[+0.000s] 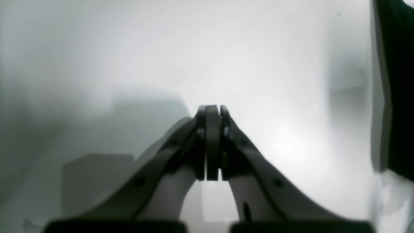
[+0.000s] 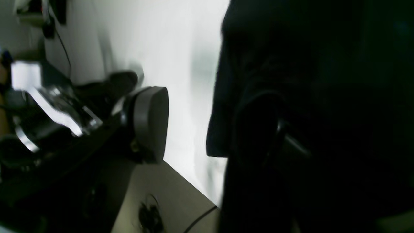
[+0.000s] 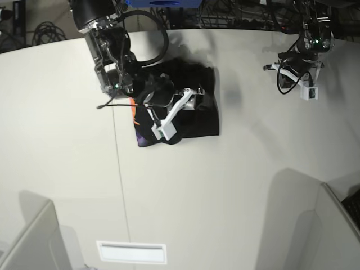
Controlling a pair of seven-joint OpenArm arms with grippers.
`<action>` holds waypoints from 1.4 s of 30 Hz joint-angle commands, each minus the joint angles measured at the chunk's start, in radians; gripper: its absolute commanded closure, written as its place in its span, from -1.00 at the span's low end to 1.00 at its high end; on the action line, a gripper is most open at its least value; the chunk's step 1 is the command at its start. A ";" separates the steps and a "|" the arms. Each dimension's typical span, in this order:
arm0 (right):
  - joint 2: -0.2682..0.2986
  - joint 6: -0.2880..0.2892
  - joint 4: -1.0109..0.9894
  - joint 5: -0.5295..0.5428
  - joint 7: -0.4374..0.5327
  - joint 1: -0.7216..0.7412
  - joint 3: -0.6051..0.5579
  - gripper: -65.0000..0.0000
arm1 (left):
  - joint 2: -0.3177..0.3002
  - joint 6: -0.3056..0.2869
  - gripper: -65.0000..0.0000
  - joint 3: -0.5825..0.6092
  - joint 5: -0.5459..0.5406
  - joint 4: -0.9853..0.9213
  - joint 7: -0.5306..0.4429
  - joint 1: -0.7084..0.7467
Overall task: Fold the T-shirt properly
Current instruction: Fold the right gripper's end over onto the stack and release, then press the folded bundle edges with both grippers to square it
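T-shirt (image 3: 194, 115) folded into compact dark rectangle on desk (image 3: 236, 185), orange-and-purple print showing along one edge. Folding judged nearly complete; final tidying possibly left. Right end effector (image 3: 191, 100) directly above T-shirt, jaws apart, gripping nothing. Left end effector (image 1: 212, 111) well apart from T-shirt, clamped closed, empty. No legible writing or brands.

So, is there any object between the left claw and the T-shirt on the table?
Nothing visible. The left claw is shut and hangs over bare table, apart from the T-shirt. Only empty white surface lies between them. The right claw is already over the shirt.
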 commanded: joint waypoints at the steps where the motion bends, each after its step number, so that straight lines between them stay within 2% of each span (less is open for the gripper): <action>1: -0.008 0.007 0.019 0.017 0.014 0.024 -0.027 -0.16 | -0.011 -0.010 1.00 -0.007 -0.006 0.017 -0.017 0.003; 4: -0.008 0.007 0.039 0.021 0.013 0.050 -0.104 -0.16 | -0.011 -0.010 1.00 -0.019 -0.006 0.017 -0.017 0.003; 7: 0.001 0.007 0.118 0.021 0.008 0.058 -0.133 -0.16 | -0.009 -0.011 1.00 -0.057 -0.006 0.014 -0.017 0.003; 12: 0.043 0.007 0.212 0.020 0.016 0.006 -0.056 -0.12 | -0.009 -0.016 1.00 -0.114 -0.008 0.020 -0.017 0.024; 14: 0.043 0.007 0.209 0.018 0.017 -0.031 0.037 0.13 | -0.006 -0.063 1.00 -0.097 -0.008 0.049 -0.017 0.033; 16: 0.047 0.012 0.209 0.018 0.040 -0.065 0.116 0.60 | 0.000 -0.143 1.00 -0.074 -0.008 0.086 -0.015 0.061; 17: 0.053 0.012 0.209 0.021 0.060 -0.077 0.149 0.90 | 0.008 -0.178 1.00 -0.059 -0.008 0.110 -0.015 0.070; 18: 0.060 0.012 0.209 0.023 0.082 -0.091 0.180 1.00 | 0.029 -0.208 1.00 -0.045 -0.008 0.133 -0.015 0.076; 22: 0.060 0.012 0.209 0.023 0.135 -0.161 0.321 1.00 | 0.121 -0.326 1.00 -0.019 -0.009 0.149 -0.015 0.049; 24: 0.060 0.012 0.209 0.023 0.135 -0.180 0.378 1.00 | 0.171 -0.356 1.00 -0.001 -0.028 0.135 -0.015 0.024; 27: 0.060 0.013 0.209 0.023 0.135 -0.203 0.449 1.00 | 0.203 -0.372 0.14 0.021 -0.138 0.113 -0.015 -0.004; 29: 0.083 0.013 0.209 0.023 0.135 -0.213 0.469 1.00 | 0.204 -0.373 -0.46 0.045 -0.238 0.106 -0.015 -0.022; 30: 0.098 0.013 0.209 0.023 0.135 -0.215 0.469 1.00 | 0.204 -0.372 -0.68 0.062 -0.278 0.106 -0.015 -0.033; 32: 0.110 0.013 0.209 0.023 0.135 -0.224 0.469 1.00 | 0.203 -0.370 -0.99 0.098 -0.307 0.106 -0.015 -0.053; 34: 0.112 0.013 0.209 0.023 0.135 -0.236 0.475 1.00 | 0.207 -0.347 -1.00 0.124 -0.306 0.093 -0.015 -0.073; 38: 0.138 0.013 0.209 0.023 0.135 -0.240 0.476 1.00 | 0.209 -0.234 -1.00 0.213 -0.309 -0.005 -0.015 -0.131; 42: 0.144 0.013 0.209 0.023 0.137 -0.240 0.479 1.00 | 0.209 -0.149 -1.00 0.253 -0.310 -0.109 -0.015 -0.165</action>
